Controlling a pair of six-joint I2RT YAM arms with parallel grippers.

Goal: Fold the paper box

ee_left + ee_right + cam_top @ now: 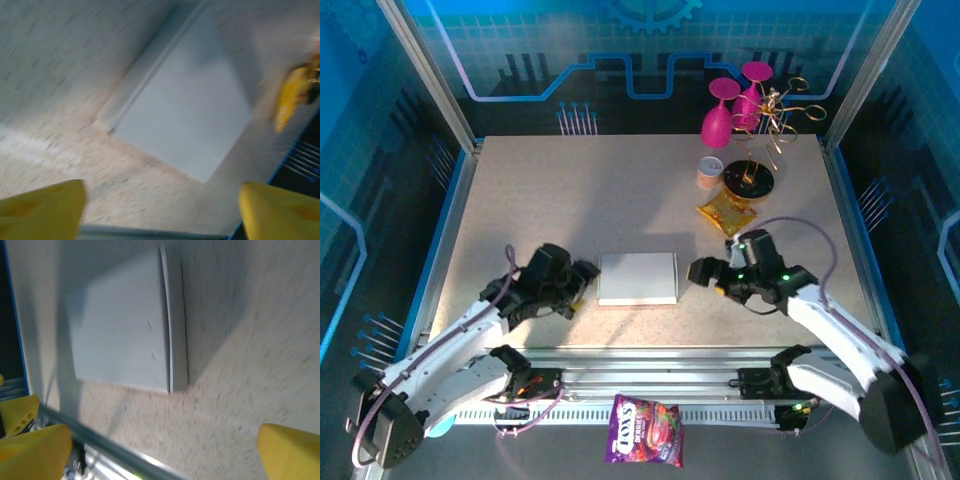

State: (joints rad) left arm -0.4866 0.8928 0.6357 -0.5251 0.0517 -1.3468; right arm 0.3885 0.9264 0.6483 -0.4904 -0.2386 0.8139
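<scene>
Open table [540,200] runs behind the box [638,278] and across the far left. My left gripper [583,287] and right gripper [700,272] flank it, spread, just clear of its sides. Packet [728,213], cup [709,172] and stand [750,180] crowd the far right.

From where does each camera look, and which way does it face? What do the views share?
Top external: above and behind the arm bases, looking down on the table; both arms, the left tool and the right tool show.
Left wrist: on the left arm, looking down at the paper box; its yellow fingers show, wide apart.
Right wrist: on the right arm, looking down at the box; its yellow fingers show, wide apart.
Shared: all three show the paper box flat on the table.
</scene>
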